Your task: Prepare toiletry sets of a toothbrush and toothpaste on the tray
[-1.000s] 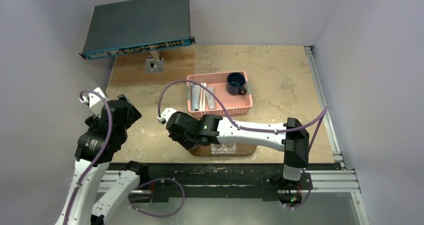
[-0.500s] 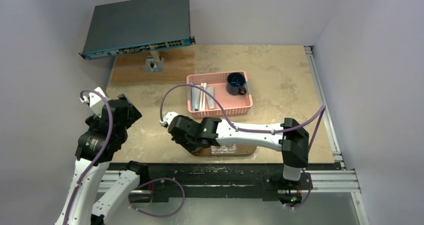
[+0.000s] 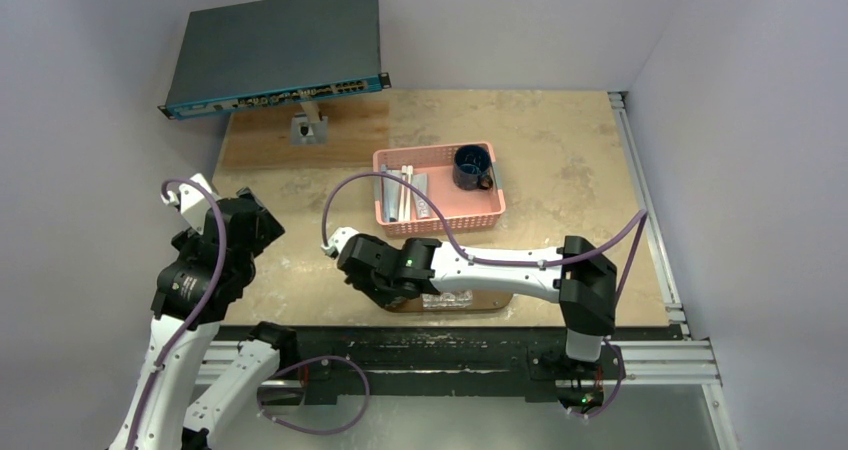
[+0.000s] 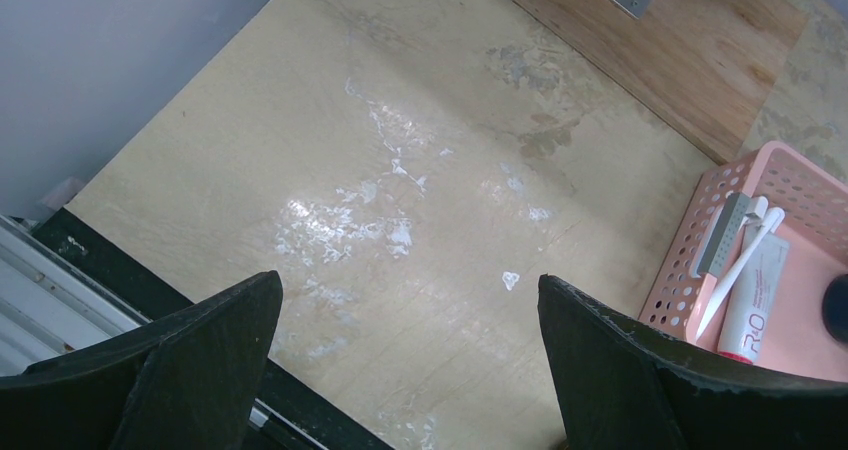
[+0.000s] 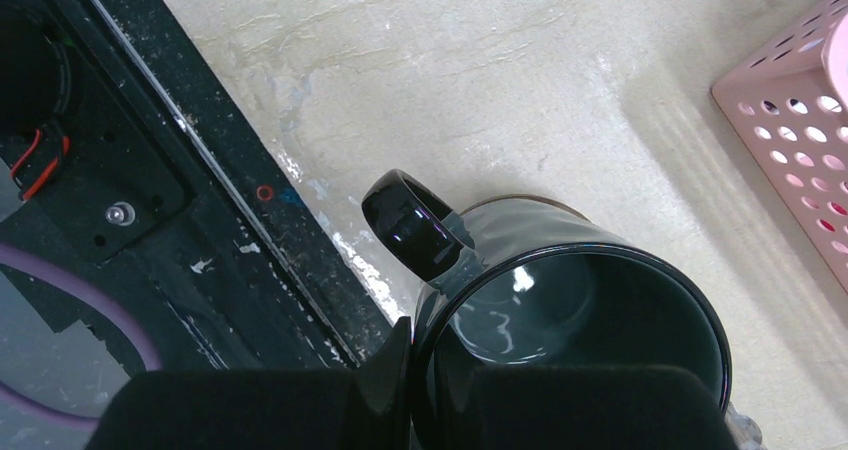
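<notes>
A glossy dark blue mug [image 5: 520, 260] gleams against the right gripper's [image 5: 412, 390] black fingers [image 5: 250, 410]; ahead of the left gripper [image 4: 408, 282], white scuffs fleck the beige table [image 4: 400, 90], and to its right a pink perforated basket [image 4: 690, 260] holds a white toothbrush [image 4: 740, 270].

Both arms [image 3: 500, 272] have white links, black joints and looping purple cables [image 3: 345, 177].

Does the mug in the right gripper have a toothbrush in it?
No, the right wrist view shows the dark mug bare inside, with the right gripper pinching its rim.
</notes>
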Robot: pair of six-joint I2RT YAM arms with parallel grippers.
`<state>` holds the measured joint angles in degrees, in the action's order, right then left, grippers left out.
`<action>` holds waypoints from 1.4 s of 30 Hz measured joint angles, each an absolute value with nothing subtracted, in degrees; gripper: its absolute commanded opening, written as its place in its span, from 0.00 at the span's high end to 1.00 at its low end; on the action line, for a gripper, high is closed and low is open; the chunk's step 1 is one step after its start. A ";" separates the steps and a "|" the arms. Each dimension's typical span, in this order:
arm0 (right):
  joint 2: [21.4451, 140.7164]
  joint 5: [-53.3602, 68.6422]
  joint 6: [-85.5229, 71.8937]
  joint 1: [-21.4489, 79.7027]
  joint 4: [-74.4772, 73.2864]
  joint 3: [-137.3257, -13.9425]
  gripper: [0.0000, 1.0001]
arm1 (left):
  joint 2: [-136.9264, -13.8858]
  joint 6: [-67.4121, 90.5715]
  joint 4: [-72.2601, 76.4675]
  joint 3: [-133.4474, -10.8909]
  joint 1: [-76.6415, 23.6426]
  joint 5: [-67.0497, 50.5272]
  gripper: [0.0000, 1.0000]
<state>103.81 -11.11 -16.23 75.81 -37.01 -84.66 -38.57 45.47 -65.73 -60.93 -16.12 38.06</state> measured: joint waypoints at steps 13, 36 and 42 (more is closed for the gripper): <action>105.06 -11.00 -16.53 75.83 -35.53 -83.48 1.00 | -38.68 45.47 -65.71 -60.93 -15.77 37.76 0.00; 103.98 -11.68 -17.23 75.85 -34.83 -82.00 1.00 | -38.70 45.47 -65.71 -60.93 -15.38 37.69 0.00; 103.81 -12.05 -17.54 75.85 -34.68 -81.60 1.00 | -38.72 45.47 -65.71 -60.93 -15.38 37.47 0.00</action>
